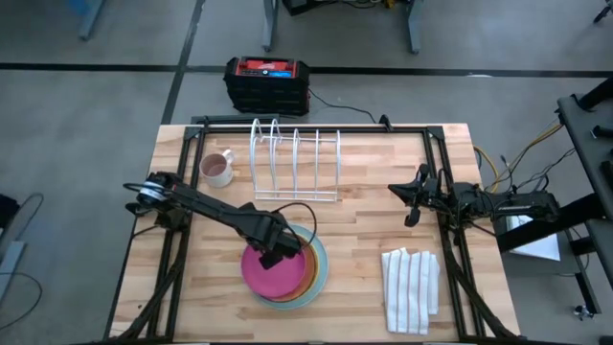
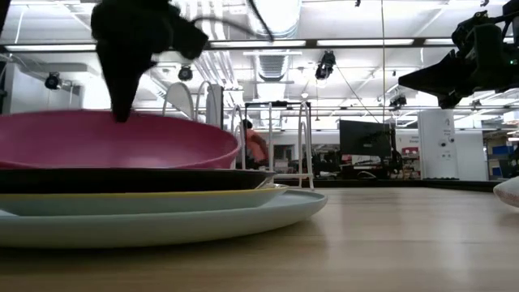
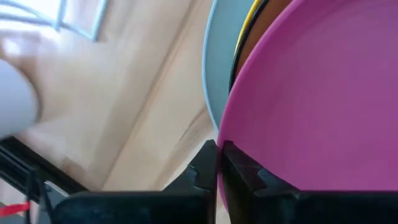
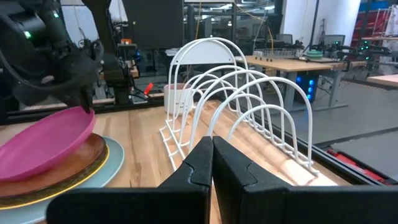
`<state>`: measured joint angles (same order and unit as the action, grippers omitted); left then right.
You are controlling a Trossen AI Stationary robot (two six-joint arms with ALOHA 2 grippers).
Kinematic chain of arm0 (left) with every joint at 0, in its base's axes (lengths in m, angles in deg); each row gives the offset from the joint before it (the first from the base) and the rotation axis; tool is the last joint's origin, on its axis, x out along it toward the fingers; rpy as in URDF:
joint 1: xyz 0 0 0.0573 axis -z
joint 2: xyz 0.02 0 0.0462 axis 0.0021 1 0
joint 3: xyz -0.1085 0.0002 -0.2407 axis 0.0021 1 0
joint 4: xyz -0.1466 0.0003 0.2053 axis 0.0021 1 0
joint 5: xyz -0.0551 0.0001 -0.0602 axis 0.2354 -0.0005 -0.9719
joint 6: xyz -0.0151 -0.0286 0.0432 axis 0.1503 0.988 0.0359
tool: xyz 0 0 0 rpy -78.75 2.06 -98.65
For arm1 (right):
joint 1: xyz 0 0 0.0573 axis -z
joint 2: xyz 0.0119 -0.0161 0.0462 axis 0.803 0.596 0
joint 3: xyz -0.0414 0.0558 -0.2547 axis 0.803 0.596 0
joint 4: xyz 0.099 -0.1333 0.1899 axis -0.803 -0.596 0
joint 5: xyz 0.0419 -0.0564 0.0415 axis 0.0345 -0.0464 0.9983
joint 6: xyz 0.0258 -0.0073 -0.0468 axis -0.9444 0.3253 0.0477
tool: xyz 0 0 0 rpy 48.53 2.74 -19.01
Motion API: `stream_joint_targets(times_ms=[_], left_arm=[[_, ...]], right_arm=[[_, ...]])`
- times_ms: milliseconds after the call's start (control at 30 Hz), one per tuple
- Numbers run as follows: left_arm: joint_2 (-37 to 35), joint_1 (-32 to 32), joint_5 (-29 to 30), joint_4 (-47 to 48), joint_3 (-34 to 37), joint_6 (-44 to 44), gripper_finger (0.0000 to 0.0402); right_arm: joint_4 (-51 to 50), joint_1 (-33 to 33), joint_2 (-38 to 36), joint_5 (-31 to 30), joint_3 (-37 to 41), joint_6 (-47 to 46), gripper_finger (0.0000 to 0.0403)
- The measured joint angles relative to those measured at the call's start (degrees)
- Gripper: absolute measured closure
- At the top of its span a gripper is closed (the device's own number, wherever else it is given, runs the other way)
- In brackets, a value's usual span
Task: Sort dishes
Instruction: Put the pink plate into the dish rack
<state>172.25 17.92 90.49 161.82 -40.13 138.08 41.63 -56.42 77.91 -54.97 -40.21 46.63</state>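
Several plates lie stacked near the table's front middle: a magenta-pink plate (image 1: 270, 278) on top, an orange-brown one (image 1: 306, 275) and a yellow one (image 2: 268, 193) below it, and a pale teal-blue one (image 1: 322, 264) at the bottom. My left gripper (image 1: 274, 257) is shut on the pink plate's far rim. The pink plate (image 4: 43, 146) sits tilted, with its far side raised. My right gripper (image 1: 410, 203) waits shut above the table's right side, pointing level, with nothing in it. My left gripper pinches the pink plate's far rim (image 3: 229, 127) between its two fingers, one finger on the plate's inner side and one on its outer side. The fingers come from above, pointing steeply down. The held side is raised; the plate's near part (image 4: 18, 171) lies on the orange-brown plate.
A white wire dish rack (image 1: 295, 158) stands at the far middle, with a small white mug (image 1: 217, 170) to its left. A white striped folded cloth (image 1: 412, 287) lies at the near right. A black and red box (image 1: 266, 81) sits beyond the table's far edge.
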Motion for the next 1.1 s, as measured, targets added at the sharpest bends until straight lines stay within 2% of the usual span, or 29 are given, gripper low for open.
stream_joint_targets(times_ms=[167,300,400,567,667,767,833,933,1100], left_arm=[[0.0,1.2,6.9,2.9,-7.7,-3.5,0.0400],[0.0,1.6,15.6,4.9,-14.9,-6.1,0.0400],[0.0,2.0,25.1,5.6,-19.3,-12.0,0.0400],[0.0,2.7,42.9,4.0,-24.9,-26.9,0.0400],[0.0,2.6,51.2,3.4,-27.4,-34.5,0.0400],[0.0,1.7,59.2,2.6,-29.2,-38.1,0.0400],[0.0,0.8,64.3,2.6,-30.2,-37.7,0.0400],[0.0,-1.0,70.2,1.9,-32.3,-31.5,0.0400],[0.0,-5.1,69.0,1.6,-36.6,-20.5,0.0400]], right_arm=[[0.0,0.0,0.0,0.0,0.0,0.0,0.0403],[0.0,0.0,0.0,0.0,0.0,0.0,0.0403],[0.0,0.0,0.0,0.0,0.0,0.0,0.0403],[0.0,0.0,0.0,0.0,0.0,0.0,0.0403],[0.0,0.0,0.0,0.0,0.0,0.0,0.0403],[0.0,0.0,0.0,0.0,0.0,0.0,0.0403],[0.0,0.0,0.0,0.0,0.0,0.0,0.0403],[0.0,0.0,0.0,0.0,0.0,0.0,0.0403],[0.0,0.0,0.0,0.0,0.0,0.0,0.0403]])
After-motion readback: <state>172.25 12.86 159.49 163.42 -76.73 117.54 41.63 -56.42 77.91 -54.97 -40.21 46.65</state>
